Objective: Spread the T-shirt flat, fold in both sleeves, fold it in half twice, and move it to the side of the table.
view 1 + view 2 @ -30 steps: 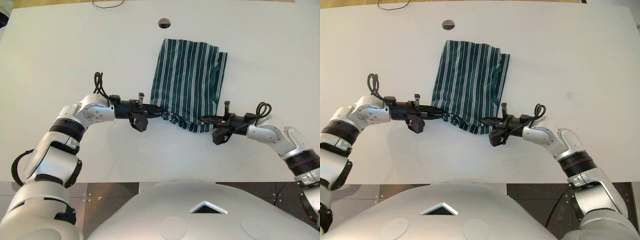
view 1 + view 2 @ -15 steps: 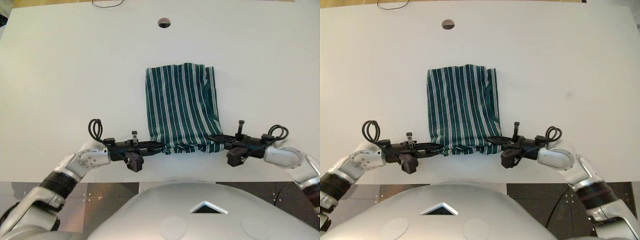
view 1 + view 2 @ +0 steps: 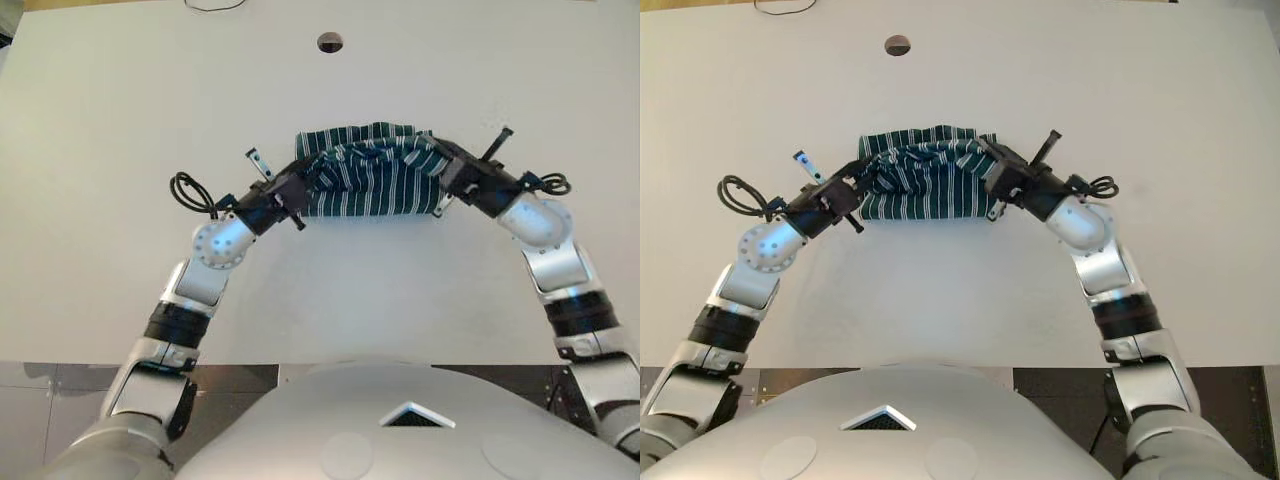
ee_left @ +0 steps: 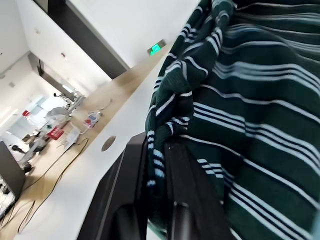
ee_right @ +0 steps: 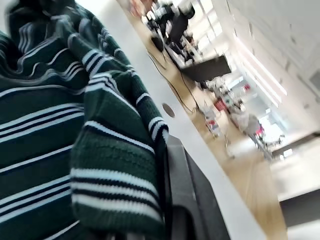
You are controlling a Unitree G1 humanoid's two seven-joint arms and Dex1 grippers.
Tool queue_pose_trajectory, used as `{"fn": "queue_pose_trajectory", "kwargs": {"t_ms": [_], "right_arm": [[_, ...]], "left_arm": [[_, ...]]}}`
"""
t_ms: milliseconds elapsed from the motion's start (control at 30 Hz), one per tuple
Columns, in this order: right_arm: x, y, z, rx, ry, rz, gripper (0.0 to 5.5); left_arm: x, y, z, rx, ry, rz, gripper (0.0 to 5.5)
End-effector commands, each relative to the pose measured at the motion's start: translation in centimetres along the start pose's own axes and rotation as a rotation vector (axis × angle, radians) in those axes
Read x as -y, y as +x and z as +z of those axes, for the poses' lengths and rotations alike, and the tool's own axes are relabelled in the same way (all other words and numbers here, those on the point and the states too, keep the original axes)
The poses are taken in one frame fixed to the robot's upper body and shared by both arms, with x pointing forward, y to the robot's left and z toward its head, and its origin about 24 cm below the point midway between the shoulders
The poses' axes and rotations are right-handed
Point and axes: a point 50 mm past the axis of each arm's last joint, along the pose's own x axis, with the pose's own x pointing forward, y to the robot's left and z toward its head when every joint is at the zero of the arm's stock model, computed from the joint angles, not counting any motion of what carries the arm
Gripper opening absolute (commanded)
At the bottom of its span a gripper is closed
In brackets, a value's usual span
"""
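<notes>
A dark green T-shirt with white stripes (image 3: 368,185) lies in the middle of the white table (image 3: 130,110), doubled over into a short wide band. My left gripper (image 3: 308,178) is shut on its left end, and my right gripper (image 3: 436,158) is shut on its right end. The upper layer hangs bunched between them over the lower layer. In the left wrist view the striped cloth (image 4: 250,100) is pinched between black fingers (image 4: 135,200). In the right wrist view a thick fold of the cloth (image 5: 65,130) sits against a black finger (image 5: 182,195).
A round cable hole (image 3: 329,42) sits in the table beyond the shirt, and a dark cable (image 3: 215,6) lies at the far edge. Bare tabletop spreads to both sides and in front of the shirt.
Both grippers have lifted the shirt's near hem and carried it away from me over the rest of the shirt, so the long shape is now half as deep.
</notes>
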Motion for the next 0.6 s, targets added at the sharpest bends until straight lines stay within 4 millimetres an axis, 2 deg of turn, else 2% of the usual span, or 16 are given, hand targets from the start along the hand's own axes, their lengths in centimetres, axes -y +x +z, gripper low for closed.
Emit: {"fn": "queue_pose_trajectory", "kwargs": {"t_ms": [33, 67, 100, 133, 233, 433, 600], "right_arm": [[1.1, 2.3, -1.3, -0.076, 0.049, -0.061, 0.1], [0.9, 2.6, -1.7, -0.093, 0.052, -0.059, 0.1], [0.6, 2.7, -2.0, -0.106, 0.044, -0.05, 0.1], [0.5, 2.8, -2.3, -0.117, 0.039, -0.053, 0.47], [0.5, 3.4, -2.8, -0.134, 0.012, -0.052, 1.09], [0.5, 3.9, -3.6, -0.161, 0.007, -0.065, 2.06], [1.1, 4.7, -3.5, -0.158, 0.041, -0.105, 3.06]], "left_arm": [[0.2, 0.9, -2.2, -0.114, 0.018, -0.007, 0.25], [0.3, 1.2, -2.4, -0.119, 0.02, -0.013, 0.25], [0.4, 1.5, -2.5, -0.12, 0.02, -0.021, 0.59], [0.5, 1.7, -2.6, -0.127, 0.016, -0.027, 0.75], [0.4, 1.5, -2.9, -0.14, -0.019, -0.01, 1.32], [-2.7, 2.2, -2.0, -0.117, -0.07, 0.113, 2.17], [-4.1, 3.7, -2.5, -0.149, -0.131, 0.173, 3.05]]}}
